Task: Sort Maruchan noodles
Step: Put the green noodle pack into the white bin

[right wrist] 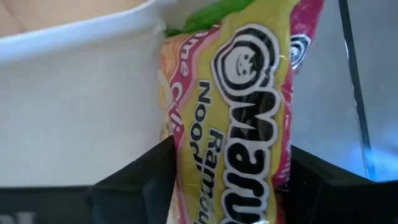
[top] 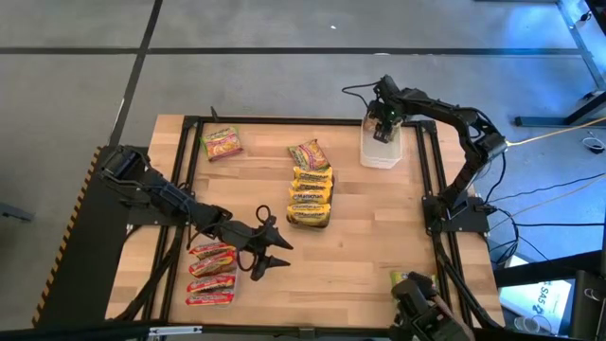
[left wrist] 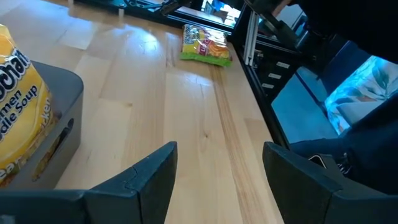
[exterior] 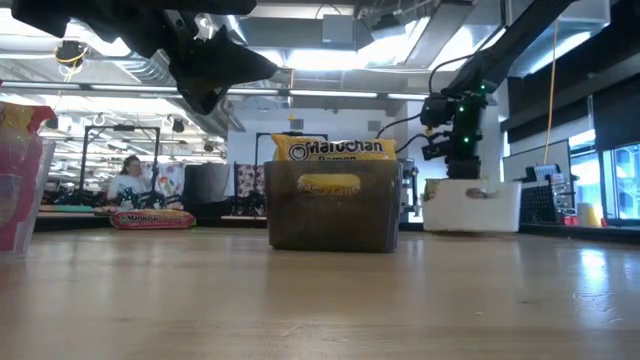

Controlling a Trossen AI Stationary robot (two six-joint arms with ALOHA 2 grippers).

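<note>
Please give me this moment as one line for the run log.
right tool: shut on green-and-pink Maruchan packet, over white tray | left tool: open, empty, beside red packets | yellow packets: in dark tray

1. You see a grey floor [top: 284, 85] around the wooden table [top: 360, 256], with dark lines crossing it

2. In the low view, the ceiling [exterior: 330, 30] has long bright lights and pipes

3. Far behind the table, a person [exterior: 128, 180] sits among desks and shelves

4. On the right side of the low view you find windows [exterior: 615, 180] with daylight

5. Cables [top: 559, 204] lie on the floor beside the table, near a dark stand base [top: 559, 118]
</note>
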